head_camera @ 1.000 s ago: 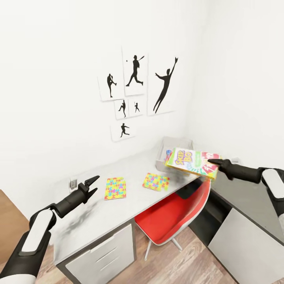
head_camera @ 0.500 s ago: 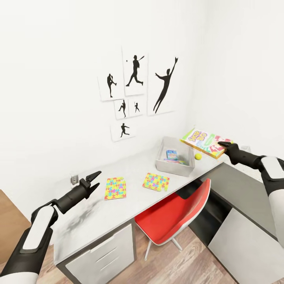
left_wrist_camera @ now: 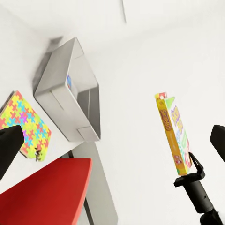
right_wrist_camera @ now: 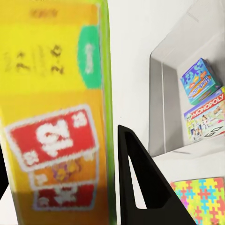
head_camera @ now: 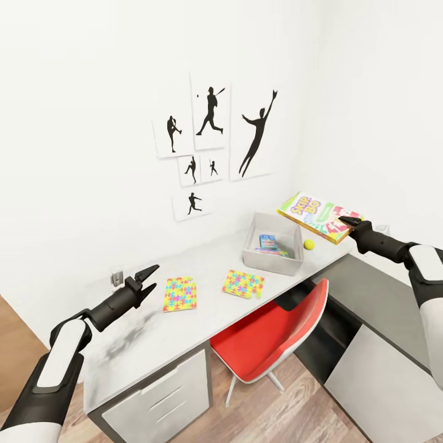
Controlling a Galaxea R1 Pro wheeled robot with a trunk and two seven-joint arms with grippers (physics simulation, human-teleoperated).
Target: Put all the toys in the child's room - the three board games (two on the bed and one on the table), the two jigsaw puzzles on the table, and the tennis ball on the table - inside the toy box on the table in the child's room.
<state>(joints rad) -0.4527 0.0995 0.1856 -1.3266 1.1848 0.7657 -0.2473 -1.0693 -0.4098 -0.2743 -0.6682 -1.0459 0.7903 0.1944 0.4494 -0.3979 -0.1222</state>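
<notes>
My right gripper (head_camera: 348, 221) is shut on the corner of the yellow-green Skip-Bo board game (head_camera: 312, 214), holding it tilted in the air just right of the toy box (head_camera: 271, 261). In the right wrist view that board game (right_wrist_camera: 56, 108) lies against a black finger (right_wrist_camera: 140, 183). The grey bin holds a small blue board game (head_camera: 267, 240) and a white-faced one (right_wrist_camera: 206, 117). The tennis ball (head_camera: 309, 244) lies on the table (head_camera: 178, 332) beside the bin. Two jigsaw puzzles (head_camera: 180, 293) (head_camera: 243, 283) lie flat further left. My left gripper (head_camera: 149, 278) hovers open above the table's left part.
A red chair (head_camera: 271, 335) is tucked under the desk in front of the toy box. Black baseball silhouette prints (head_camera: 212, 135) hang on the white wall. White drawers (head_camera: 160, 400) sit below the desk's left end, and a darker corner section (head_camera: 375, 307) runs to the right.
My right gripper has carried the Skip-Bo box up and to the right, from in front of the toy box to above the table beside it. The left arm has barely moved.
</notes>
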